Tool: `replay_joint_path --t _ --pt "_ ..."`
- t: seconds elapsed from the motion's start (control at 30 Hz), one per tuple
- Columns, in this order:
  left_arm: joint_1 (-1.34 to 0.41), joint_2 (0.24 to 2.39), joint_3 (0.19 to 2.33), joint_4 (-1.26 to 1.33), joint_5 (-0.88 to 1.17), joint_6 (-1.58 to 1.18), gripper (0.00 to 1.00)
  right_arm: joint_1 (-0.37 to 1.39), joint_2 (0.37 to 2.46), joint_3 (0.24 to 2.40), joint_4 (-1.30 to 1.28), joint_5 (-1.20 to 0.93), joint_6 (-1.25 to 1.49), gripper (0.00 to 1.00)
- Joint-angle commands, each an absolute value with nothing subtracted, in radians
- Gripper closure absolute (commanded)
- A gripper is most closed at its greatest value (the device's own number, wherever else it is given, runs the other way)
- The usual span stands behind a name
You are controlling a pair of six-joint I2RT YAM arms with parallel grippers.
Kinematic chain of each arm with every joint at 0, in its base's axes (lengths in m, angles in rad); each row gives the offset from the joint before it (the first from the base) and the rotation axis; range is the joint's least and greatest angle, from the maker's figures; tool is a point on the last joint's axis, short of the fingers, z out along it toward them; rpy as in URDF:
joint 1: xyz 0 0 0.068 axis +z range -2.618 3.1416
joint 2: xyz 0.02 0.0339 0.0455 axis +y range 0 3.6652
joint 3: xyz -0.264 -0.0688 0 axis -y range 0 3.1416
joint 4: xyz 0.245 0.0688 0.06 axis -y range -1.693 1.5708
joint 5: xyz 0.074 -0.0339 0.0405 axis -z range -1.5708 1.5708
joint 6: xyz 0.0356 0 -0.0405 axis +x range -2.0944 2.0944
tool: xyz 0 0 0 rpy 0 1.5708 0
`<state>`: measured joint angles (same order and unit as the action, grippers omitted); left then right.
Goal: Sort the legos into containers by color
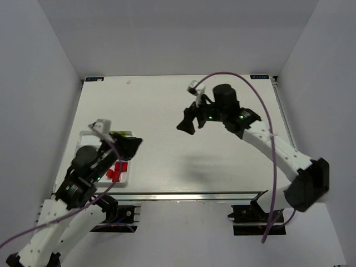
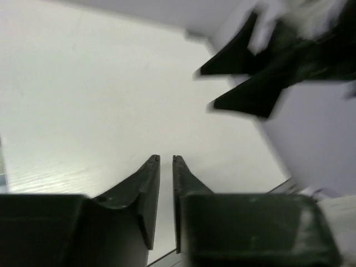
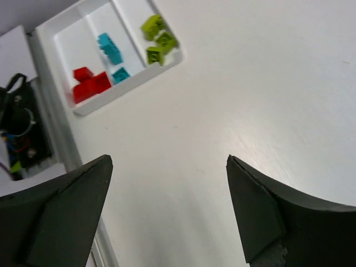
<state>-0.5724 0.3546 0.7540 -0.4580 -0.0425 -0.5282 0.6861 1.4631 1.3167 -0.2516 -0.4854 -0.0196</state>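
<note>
The white tray [image 3: 136,82] sat on the counter [image 3: 250,83], in the upper left of the right wrist view. It had 3 parts. Red legos [image 3: 90,84] lay in the left part, cyan legos [image 3: 110,47] in the middle and green legos [image 3: 157,39] in the right. The right pincer [image 3: 168,159] was wide apart and held nothing. The left pincer [image 2: 165,158] was almost together, with nothing inside.

Nothing legible here, honestly; the small teal sticker [image 1: 93,79] at the far-left corner of the flat white tabletop [image 1: 161,105] and its twin [image 1: 259,77] at the far-right corner are too tiny to read.
</note>
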Motion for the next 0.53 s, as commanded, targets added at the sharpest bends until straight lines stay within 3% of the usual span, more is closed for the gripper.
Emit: replay_joint_path --t 0.0,0.07,0.1,0.27,0.5 --pt "-0.569 0.567 0.721 -0.416 0.090 -0.488 0.50 0.631 1.329 1.214 -0.264 -0.441 -0.084 0.11" --pt "-0.569 0.700 0.727 -0.390 0.123 -0.445 0.13 0.603 1.237 1.177 -0.299 -0.294 -0.087 0.11" --pt "-0.569 0.736 0.727 -0.356 0.138 -0.430 0.05 0.600 1.208 1.129 -0.302 -0.255 -0.094 0.11" --pt "-0.569 0.883 0.729 -0.250 0.213 -0.287 0.02 0.603 0.935 0.915 -0.216 -0.025 -0.155 0.11" --pt "-0.569 0.899 0.661 -0.170 0.239 -0.169 0.02 0.585 0.784 0.756 -0.152 0.094 -0.130 0.11"
